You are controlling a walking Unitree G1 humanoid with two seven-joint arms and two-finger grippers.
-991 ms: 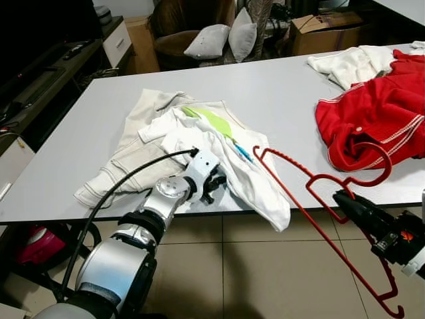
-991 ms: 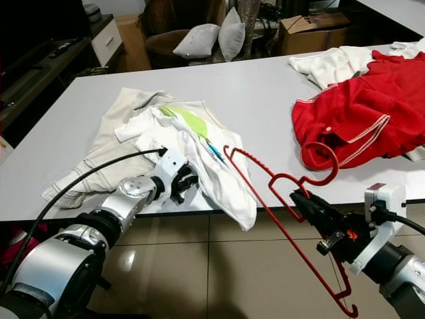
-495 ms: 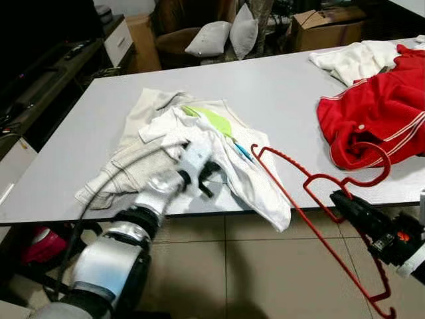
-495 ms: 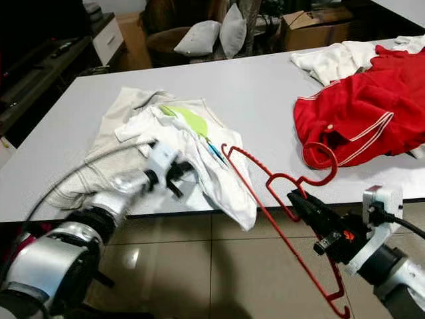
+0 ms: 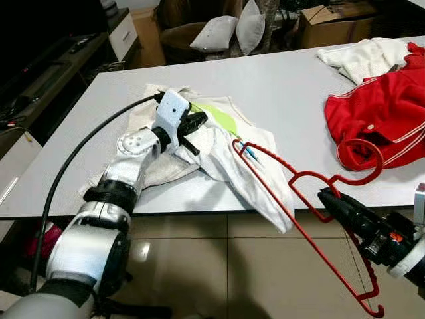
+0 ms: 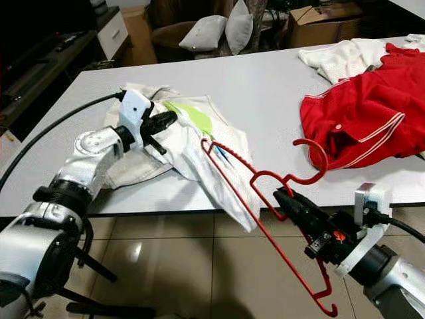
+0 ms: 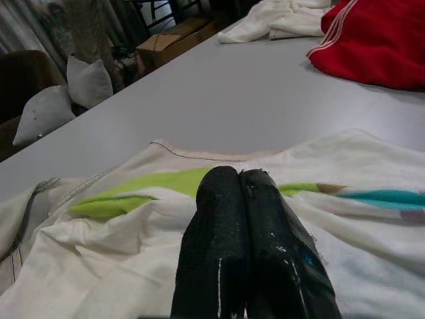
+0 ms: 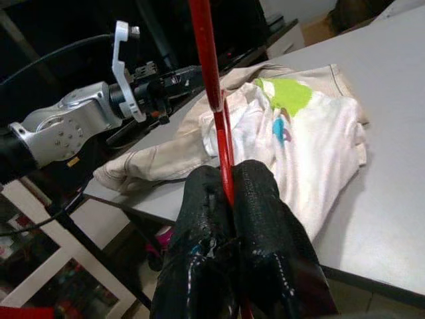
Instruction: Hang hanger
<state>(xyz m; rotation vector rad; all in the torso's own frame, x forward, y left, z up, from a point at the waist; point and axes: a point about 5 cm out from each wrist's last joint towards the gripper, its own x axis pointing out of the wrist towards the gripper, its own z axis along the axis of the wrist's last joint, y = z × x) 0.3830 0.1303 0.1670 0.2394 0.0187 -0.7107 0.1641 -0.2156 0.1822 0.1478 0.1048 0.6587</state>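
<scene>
Nearest the robot, the right hand (image 5: 327,199) is clamped on the red hanger (image 5: 292,199), pinching the wire between its two black fingers (image 8: 255,199) close to the base of the hook. The hanger is held off the front edge of the desk (image 5: 292,100), tilted, with its hook curling up toward the red garment (image 5: 385,113) and one shoulder tip reaching over the white shirt (image 5: 229,149); the other end dangles below the hand above the tiled floor (image 5: 212,266).

Further in, the left hand (image 5: 192,123) hovers over the crumpled white shirt, its fingers (image 7: 229,219) pressed together. No cloth can be seen caught between them, so it looks closed on nothing, held well above the fabric. The shirt has a green patch and a bit of blue print and hangs partly over the desk's front edge.

As for progress, the hanger is picked up and carried to the shirt, but it does not yet sit inside the garment; the shirt is still bunched and its neck opening is not spread. What seems left is to open the collar, thread the hanger's arm in, and then hang the lot up.

Beyond, a second white garment (image 5: 358,56) lies at the far corner, with cushions (image 5: 236,33) and a cardboard box (image 5: 332,16) behind the desk.
</scene>
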